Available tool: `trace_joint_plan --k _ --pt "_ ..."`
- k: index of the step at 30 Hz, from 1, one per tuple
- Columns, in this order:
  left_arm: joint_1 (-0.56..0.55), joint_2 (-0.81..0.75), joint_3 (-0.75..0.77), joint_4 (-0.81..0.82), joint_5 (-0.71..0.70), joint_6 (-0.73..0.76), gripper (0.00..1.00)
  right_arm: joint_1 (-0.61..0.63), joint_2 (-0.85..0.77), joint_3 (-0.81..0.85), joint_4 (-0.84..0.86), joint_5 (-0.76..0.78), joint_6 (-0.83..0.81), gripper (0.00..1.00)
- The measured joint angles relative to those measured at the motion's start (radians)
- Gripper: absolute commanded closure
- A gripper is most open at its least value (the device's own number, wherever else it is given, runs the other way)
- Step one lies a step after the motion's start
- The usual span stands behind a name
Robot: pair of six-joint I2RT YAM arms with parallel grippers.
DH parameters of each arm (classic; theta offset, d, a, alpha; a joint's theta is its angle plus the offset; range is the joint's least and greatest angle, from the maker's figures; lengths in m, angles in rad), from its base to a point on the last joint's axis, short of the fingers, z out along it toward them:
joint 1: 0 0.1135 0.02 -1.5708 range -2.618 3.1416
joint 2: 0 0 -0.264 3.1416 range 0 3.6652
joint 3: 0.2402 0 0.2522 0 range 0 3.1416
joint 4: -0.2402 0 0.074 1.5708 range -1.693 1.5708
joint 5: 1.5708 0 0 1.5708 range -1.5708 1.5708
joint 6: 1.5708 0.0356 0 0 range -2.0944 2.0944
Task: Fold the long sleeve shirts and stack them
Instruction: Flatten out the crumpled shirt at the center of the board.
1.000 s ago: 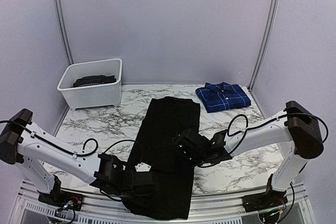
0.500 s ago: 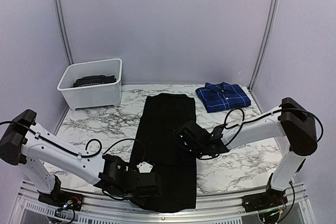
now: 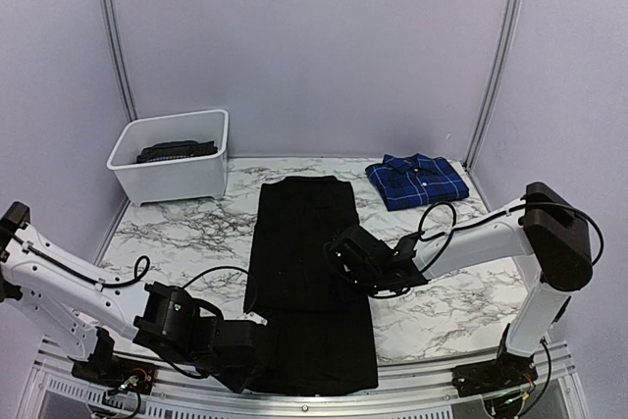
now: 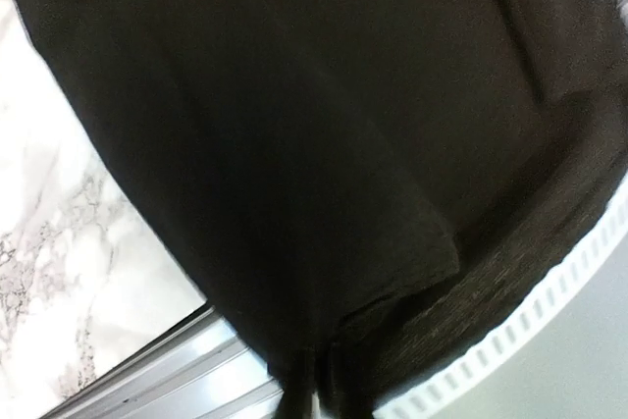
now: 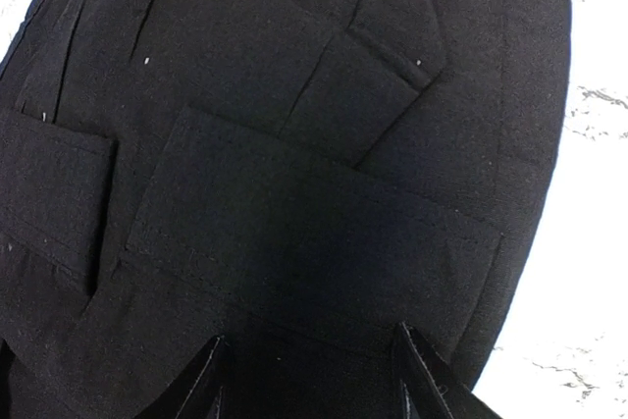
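Observation:
The black long sleeve shirt (image 3: 309, 272) lies as a long folded strip down the middle of the marble table (image 3: 186, 233), its near hem reaching the front rail. My left gripper (image 3: 260, 355) is at that near hem's left corner, shut on the black cloth (image 4: 294, 144); in the left wrist view its jaws (image 4: 306, 394) pinch a fold at the bottom edge. My right gripper (image 3: 340, 260) stands open low over the strip's right side. Its dark fingertips (image 5: 211, 380) straddle flat black cloth (image 5: 314, 174) with nothing between them. The blue plaid shirt (image 3: 417, 181) lies folded at the back right.
A white plastic bin (image 3: 147, 179) stands at the back left with a dark garment (image 3: 177, 151) inside. A metal rail (image 4: 147, 380) runs along the table's near edge under the shirt's hem. Bare marble shows on both sides of the black strip.
My left gripper has shut on the black shirt's near hem and drawn back to the left. The strip's far end has shifted left and its near end right, and it lies straighter. The right gripper moved slightly toward the back, still open.

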Motion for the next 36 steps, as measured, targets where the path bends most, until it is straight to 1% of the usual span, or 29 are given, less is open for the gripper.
trace_joint_plan --k 1,2,4,6,9,11,12,14,16,18,21,23,27,30,32,34,36 --pt "0.000 0.000 -0.011 0.000 0.014 0.005 0.61 0.000 0.000 0.001 -0.001 0.000 -0.001 0.47" --pt "0.000 0.000 -0.023 -0.002 0.036 0.007 0.52 0.000 0.000 0.003 -0.005 -0.001 -0.003 0.47" --pt "0.000 -0.001 -0.027 -0.005 0.056 0.016 0.48 -0.001 0.000 0.008 -0.014 -0.005 -0.006 0.47" --pt "0.012 -0.015 -0.024 -0.002 0.062 0.013 0.40 -0.002 -0.001 0.018 -0.030 -0.009 -0.013 0.47" --pt "0.075 -0.085 -0.009 0.000 0.063 0.007 0.37 -0.003 -0.019 0.029 -0.063 -0.016 -0.025 0.43" --pt "0.160 -0.141 0.028 0.002 0.047 0.013 0.34 -0.004 -0.040 0.043 -0.089 -0.015 -0.040 0.40" --pt "0.197 -0.157 0.048 0.006 0.039 0.020 0.31 -0.005 -0.048 0.052 -0.100 -0.014 -0.046 0.39" --pt "0.291 -0.171 0.100 0.017 0.024 0.048 0.29 -0.007 -0.064 0.079 -0.117 -0.010 -0.063 0.36" --pt "0.385 -0.150 0.143 0.039 0.013 0.089 0.27 -0.012 -0.072 0.107 -0.122 -0.011 -0.085 0.35" --pt "0.449 -0.105 0.163 0.059 0.014 0.132 0.24 -0.022 -0.075 0.118 -0.121 -0.013 -0.097 0.35" --pt "0.521 0.000 0.183 0.090 0.026 0.195 0.19 -0.040 -0.076 0.117 -0.125 -0.016 -0.116 0.35" --pt "0.544 0.073 0.202 0.098 0.032 0.232 0.16 -0.047 -0.078 0.113 -0.125 -0.016 -0.122 0.35" --pt "0.558 0.211 0.250 0.127 0.056 0.285 0.14 -0.051 -0.097 0.083 -0.118 -0.027 -0.130 0.35" --pt "0.559 0.279 0.256 0.150 0.070 0.301 0.14 -0.051 -0.114 0.051 -0.111 -0.034 -0.134 0.35" --pt "0.559 0.312 0.256 0.158 0.069 0.310 0.16 -0.051 -0.122 0.035 -0.108 -0.035 -0.136 0.35" --pt "0.559 0.341 0.255 0.168 0.069 0.314 0.22 -0.051 -0.129 0.022 -0.105 -0.034 -0.139 0.35" --pt "0.559 0.364 0.255 0.178 0.069 0.314 0.33 -0.051 -0.132 0.014 -0.105 -0.032 -0.143 0.35"
